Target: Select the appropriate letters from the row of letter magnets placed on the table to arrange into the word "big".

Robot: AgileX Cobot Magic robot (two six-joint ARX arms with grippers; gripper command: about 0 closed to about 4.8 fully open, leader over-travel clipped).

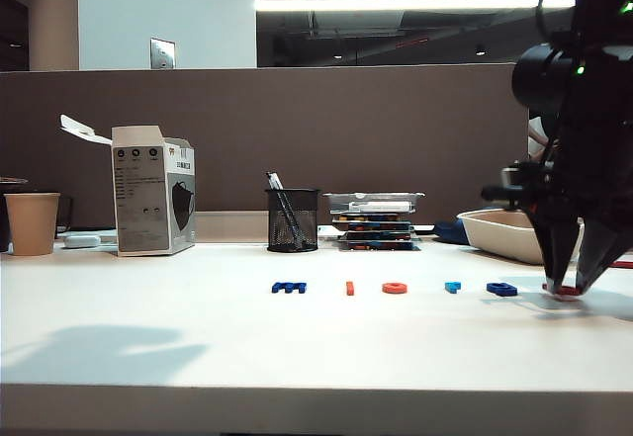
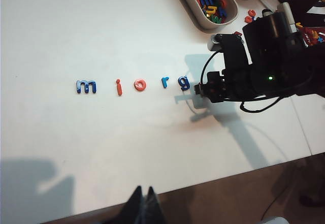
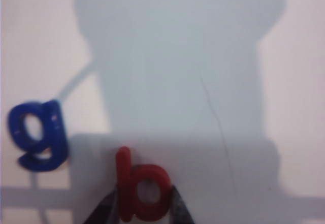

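The row of letter magnets lies on the white table (image 1: 198, 337): dark blue "m" (image 2: 86, 86), orange-red "i" (image 2: 119, 87), orange "o" (image 2: 139, 85), light blue "r" (image 2: 165, 82) and dark blue "g" (image 2: 185, 83). The red "b" (image 3: 142, 191) sits at the row's right end, beside the "g" (image 3: 38, 135). My right gripper (image 3: 139, 209) points down over it, one finger pressed on each side. In the exterior view this gripper (image 1: 569, 283) is low at the tabletop with the "b" (image 1: 562, 291) between its tips. My left gripper (image 2: 143, 196) is shut and empty above the table's front edge.
A white tray (image 2: 199, 20) of loose coloured letters stands behind the right arm (image 2: 259, 56). Along the back are a mesh pen cup (image 1: 293, 220), a stack of flat cases (image 1: 374, 220), a white carton (image 1: 148, 191) and a paper cup (image 1: 32, 223).
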